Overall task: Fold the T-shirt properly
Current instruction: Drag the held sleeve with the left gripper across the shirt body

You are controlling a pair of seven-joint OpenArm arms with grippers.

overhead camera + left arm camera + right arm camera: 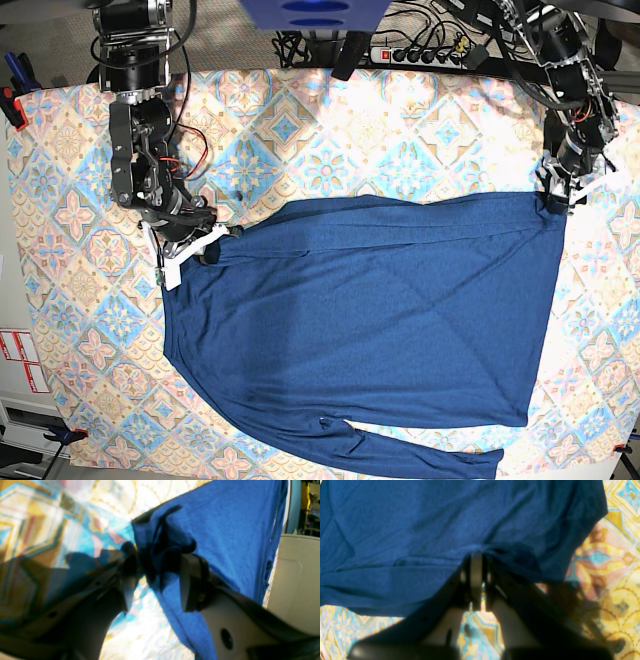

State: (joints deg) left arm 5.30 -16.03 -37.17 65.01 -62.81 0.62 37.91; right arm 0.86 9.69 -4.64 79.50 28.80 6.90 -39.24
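The dark blue T-shirt lies spread flat on the patterned tablecloth, with one long sleeve along its near edge. My right gripper is at the shirt's left far corner. In the right wrist view its fingers are shut on the fabric edge. My left gripper is at the right far corner. In the left wrist view it is part open around a bunched fold of the shirt. The far edge lies slack between both grippers.
A power strip and cables lie past the table's far edge. Red and white labels sit off the left edge. A beige surface lies beyond the table's right edge. The shirt reaches close to the near and right edges.
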